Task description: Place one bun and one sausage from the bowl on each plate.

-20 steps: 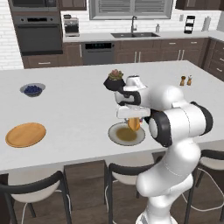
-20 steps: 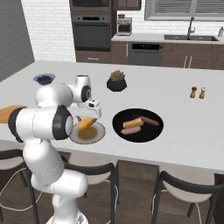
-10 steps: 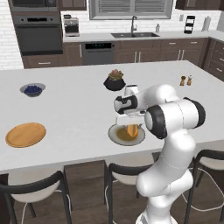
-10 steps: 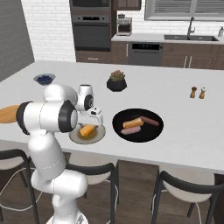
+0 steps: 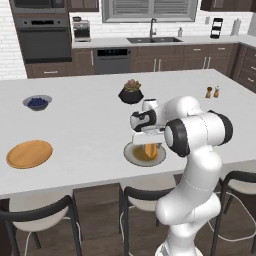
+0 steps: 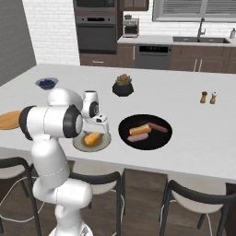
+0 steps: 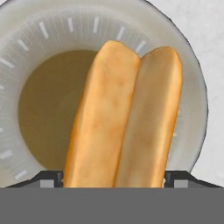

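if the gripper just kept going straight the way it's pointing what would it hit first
Either the bun, which sits right between the gripper's fingertips, or, if they already hold it, the grey plate just below. Whether the fingers already touch the bun is unclear.

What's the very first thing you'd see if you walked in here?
The big white robot arm bent over the island counter, its tool low over the grey plate with a golden bun between the fingertips. Beside it on the right base view lies a wide black bowl holding sausages and another bun.
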